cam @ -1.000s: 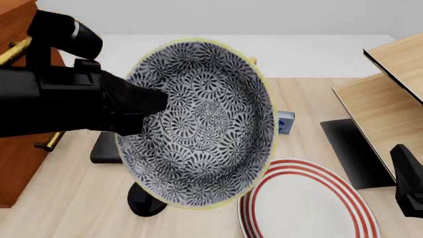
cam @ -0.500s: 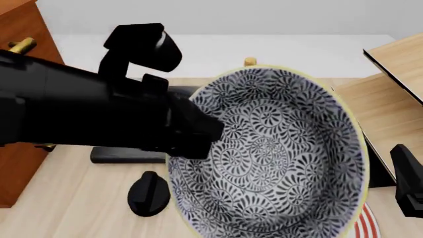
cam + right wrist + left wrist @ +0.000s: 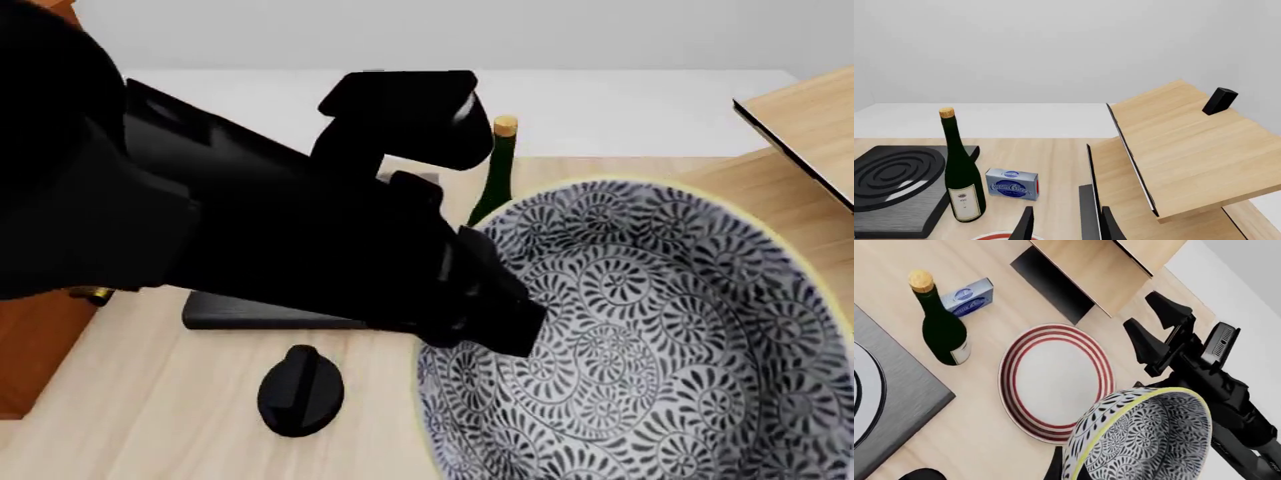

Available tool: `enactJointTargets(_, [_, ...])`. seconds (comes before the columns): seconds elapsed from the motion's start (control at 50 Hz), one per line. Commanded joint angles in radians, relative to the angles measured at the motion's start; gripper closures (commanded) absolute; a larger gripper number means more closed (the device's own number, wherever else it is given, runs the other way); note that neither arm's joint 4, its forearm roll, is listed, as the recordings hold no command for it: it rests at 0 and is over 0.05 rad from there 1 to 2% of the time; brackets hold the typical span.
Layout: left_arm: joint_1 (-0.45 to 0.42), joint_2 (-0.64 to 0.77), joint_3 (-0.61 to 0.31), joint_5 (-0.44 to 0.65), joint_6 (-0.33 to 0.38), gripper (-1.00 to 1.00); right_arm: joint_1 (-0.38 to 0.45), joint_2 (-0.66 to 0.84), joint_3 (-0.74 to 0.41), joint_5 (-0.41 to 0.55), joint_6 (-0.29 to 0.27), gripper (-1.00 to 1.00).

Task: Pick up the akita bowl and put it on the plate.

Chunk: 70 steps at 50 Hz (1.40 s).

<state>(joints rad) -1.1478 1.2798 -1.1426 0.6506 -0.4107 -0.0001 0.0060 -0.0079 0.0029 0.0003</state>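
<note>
The akita bowl (image 3: 641, 340), white with a dense dark swirl pattern and a yellowish rim, hangs tilted in the air at the front right. My left gripper (image 3: 514, 325) is shut on its left rim. In the left wrist view the akita bowl (image 3: 1147, 440) hovers beside the edge of the red-ringed plate (image 3: 1054, 382), which lies flat on the table. The bowl hides the plate in the front view. My right gripper (image 3: 1147, 312) stands open beyond the plate with nothing in it; its fingers (image 3: 1027, 225) show above a sliver of the plate's rim (image 3: 1004, 235).
A green wine bottle (image 3: 944, 330) and a blue box (image 3: 967, 297) stand past the plate. A black stove (image 3: 894, 175) is to the left, with a black knob (image 3: 300, 390) in front of it. A wooden shelf unit (image 3: 1187, 150) fills the right side.
My left arm has carried the bowl to the right and nearer the camera. It now covers the plate and the right gripper in the front view.
</note>
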Motion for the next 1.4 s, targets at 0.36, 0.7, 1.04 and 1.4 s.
enactJointTargets(0.36, [0.024, 0.068, 0.106, -0.146, -0.035, 1.00, 0.000, 0.000, 0.000, 0.000, 0.000, -1.00])
enactJointTargets(0.7, [0.055, 0.080, 0.138, -0.169, -0.027, 1.00, 0.000, 0.000, 0.000, 0.000, 0.000, -1.00])
enactJointTargets(1.04, [0.070, 0.116, 0.166, -0.237, -0.027, 1.00, 0.000, 0.000, 0.000, 0.000, 0.000, -1.00])
enactJointTargets(1.4, [0.032, 0.162, 0.221, -0.371, -0.070, 1.00, 0.000, 0.000, 0.000, 0.000, 0.000, -1.00])
